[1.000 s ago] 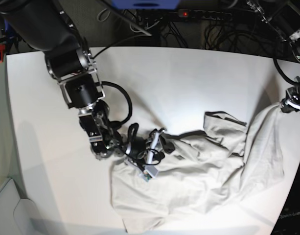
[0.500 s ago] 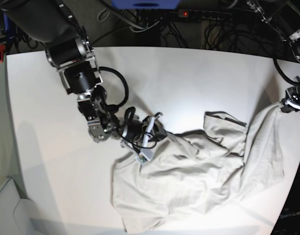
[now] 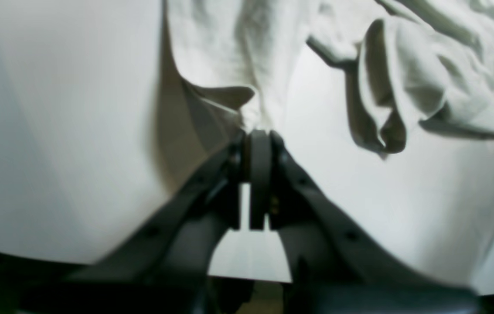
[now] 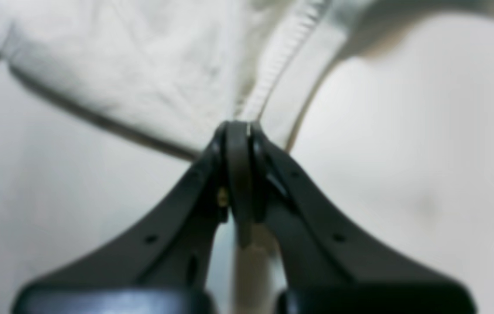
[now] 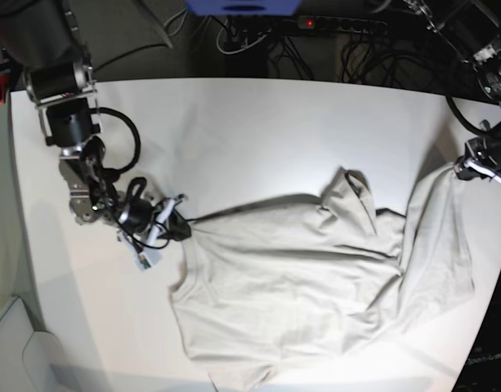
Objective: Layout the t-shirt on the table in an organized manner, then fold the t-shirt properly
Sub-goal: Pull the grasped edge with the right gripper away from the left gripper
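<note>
currently your right end effector (image 5: 178, 228) is clenched on a stitched edge of the t-shirt (image 5: 315, 278), at the garment's left corner in the base view; the right wrist view shows the jaws pressed together with a seamed hem (image 4: 273, 83) pinched at their tips. your left end effector (image 5: 469, 167) is likewise clenched on the cloth at the opposite end, near the desk's right edge in the base view; the left wrist view shows its jaws closed with a bunched fold of fabric caught between them.

you have the t-shirt lying on the desk (image 5: 258, 131), drawn out between the two grips across the near half of the surface. the middle portion lies fairly flat, with long creases running toward your right end effector. a crumpled peak of cloth (image 5: 352, 192) stands up right of centre, and the section toward your left end effector rises off the surface in a draped band. the lower hem lies close to the desk's near edge. which part of the garment each grip holds cannot be told.
</note>
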